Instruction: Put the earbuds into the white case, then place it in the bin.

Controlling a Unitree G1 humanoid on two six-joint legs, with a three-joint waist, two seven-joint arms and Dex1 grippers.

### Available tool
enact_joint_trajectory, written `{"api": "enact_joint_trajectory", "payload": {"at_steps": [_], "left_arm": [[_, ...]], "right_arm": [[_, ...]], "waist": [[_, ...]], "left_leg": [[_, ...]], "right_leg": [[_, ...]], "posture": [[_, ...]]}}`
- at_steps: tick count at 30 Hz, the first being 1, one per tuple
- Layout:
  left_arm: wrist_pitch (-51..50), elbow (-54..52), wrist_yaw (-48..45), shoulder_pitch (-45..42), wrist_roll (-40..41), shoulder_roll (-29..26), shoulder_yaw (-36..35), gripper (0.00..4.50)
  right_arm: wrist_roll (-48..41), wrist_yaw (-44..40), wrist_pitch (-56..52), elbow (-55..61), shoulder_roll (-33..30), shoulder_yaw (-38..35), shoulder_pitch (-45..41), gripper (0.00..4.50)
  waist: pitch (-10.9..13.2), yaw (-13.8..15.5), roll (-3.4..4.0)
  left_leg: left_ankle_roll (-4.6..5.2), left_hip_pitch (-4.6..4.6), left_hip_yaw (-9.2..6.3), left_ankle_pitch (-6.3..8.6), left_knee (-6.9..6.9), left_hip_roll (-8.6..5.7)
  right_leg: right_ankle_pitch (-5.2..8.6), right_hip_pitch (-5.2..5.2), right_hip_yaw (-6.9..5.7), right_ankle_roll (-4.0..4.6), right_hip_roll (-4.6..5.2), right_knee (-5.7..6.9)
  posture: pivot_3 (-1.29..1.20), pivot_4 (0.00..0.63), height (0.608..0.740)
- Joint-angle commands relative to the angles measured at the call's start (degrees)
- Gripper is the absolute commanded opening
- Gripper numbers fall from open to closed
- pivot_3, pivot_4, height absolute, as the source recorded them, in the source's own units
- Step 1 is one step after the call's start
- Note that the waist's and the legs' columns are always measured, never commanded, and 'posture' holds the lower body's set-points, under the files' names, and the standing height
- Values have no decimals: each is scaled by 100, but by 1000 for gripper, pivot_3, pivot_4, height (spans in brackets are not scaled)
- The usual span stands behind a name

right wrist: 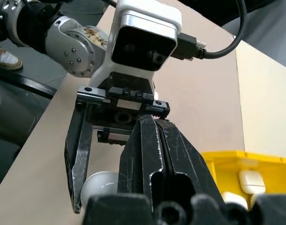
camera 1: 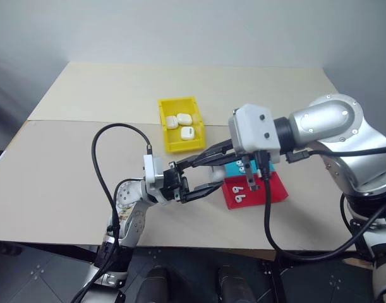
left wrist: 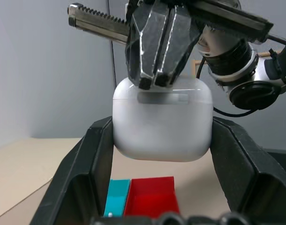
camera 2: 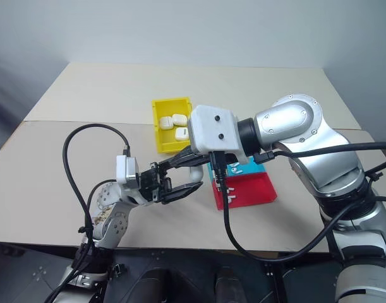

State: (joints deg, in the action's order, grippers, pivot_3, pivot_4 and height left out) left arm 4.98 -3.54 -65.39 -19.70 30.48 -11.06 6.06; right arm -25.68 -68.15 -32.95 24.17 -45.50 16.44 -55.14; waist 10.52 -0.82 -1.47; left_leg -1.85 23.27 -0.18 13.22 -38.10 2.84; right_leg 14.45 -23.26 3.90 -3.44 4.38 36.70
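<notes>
On the pale beige wooden worktop (camera 1: pixel 66 164), the left gripper (camera 1: pixel 208 180) reaches in from the robot's left, its two black fingers pointing toward the right. Its jaws are clamped on the small glossy white rounded case (left wrist: pixel 162 122), one finger on each side; the left wrist view shows the case seated between them, its lid closed with the lid seam running across the upper part. The held case is lifted off the worktop, just left of the trays.

Behind it, farther back on the worktop, stands the bright yellow rectangular plastic bin (camera 1: pixel 165 107), open-topped, with three more white cases (camera 1: pixel 180 123) lying inside it. The held case is well apart from the bin.

Right of the left gripper, the right gripper (left wrist: pixel 157 82) comes in from above and from the right, angled downward. Its jaws are pressed together with nothing between them, and their tips rest on the top of the held case, at the lid.

Beneath and just right of the two grippers sit a small turquoise plastic tray (camera 1: pixel 232 169) and, nearer the robot and touching it, a shallow red plastic tray (camera 1: pixel 278 189). In the red tray lie tiny white stemmed earbuds (camera 1: pixel 239 199), near its left end.
</notes>
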Motion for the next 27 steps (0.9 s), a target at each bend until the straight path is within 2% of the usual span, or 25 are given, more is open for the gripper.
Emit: {"api": "enact_joint_trajectory", "payload": {"at_steps": [1, 6, 11, 15, 19, 24, 27], "left_arm": [[114, -236, -1, -55, 162, 20, -76, 2773], [-59, -365, 322, -4, 26, -86, -133, 2773], [-2085, -1119, 2584, -661, -1056, -514, -165, 2773], [-2274, -893, 3991, -1288, -1588, -28, -406, 2773], [-3646, -488, 5051, -2258, -2549, -99, -174, 2773], [-3636, 308, 5759, -2721, -2766, 219, -457, 2773], [-3555, 640, 5768, -2782, -3027, 165, -189, 2773]], "right_arm": [[-128, 134, 18, 21, 33, -498, 61, 27], [-678, 763, -459, -269, 471, -1258, -269, 27], [-528, 1617, -613, -325, 530, -1759, -31, 27], [-753, 1872, -833, -150, 485, -2072, 331, 27], [-637, 2096, -847, -5, 366, -2122, 730, 27], [-547, 2106, -723, 82, 181, -2085, 997, 27], [-524, 2156, -721, 88, 150, -2086, 1070, 27]], "waist": [[0, 0, 0], [0, -23, 0], [2, 30, -3], [1, 53, -4], [2, 44, -5], [1, -7, -4], [1, -18, -4]], "left_leg": [[0, 0, 0, 0, 0, 0], [0, -3, 0, 0, 0, 0], [0, 2, -4, 0, 0, -1], [1, 9, -8, 0, -3, -5], [3, 14, -10, 0, -2, -5], [3, 10, -8, 0, -2, -7], [3, 11, -8, 0, -1, -7]], "right_leg": [[0, 0, 0, 0, 0, -1], [0, 0, 1, 1, -1, 5], [-1, 1, -1, 0, 1, 4], [-2, 6, -6, -4, 4, -4], [-3, -2, -7, -4, 1, -1], [-3, -2, -4, -5, 2, -2], [-3, -3, -3, -5, 2, -2]], "posture": [[0, 150, 740], [0, 150, 740], [0, 150, 740], [0, 150, 740], [0, 150, 740], [0, 150, 740], [0, 150, 740]]}}
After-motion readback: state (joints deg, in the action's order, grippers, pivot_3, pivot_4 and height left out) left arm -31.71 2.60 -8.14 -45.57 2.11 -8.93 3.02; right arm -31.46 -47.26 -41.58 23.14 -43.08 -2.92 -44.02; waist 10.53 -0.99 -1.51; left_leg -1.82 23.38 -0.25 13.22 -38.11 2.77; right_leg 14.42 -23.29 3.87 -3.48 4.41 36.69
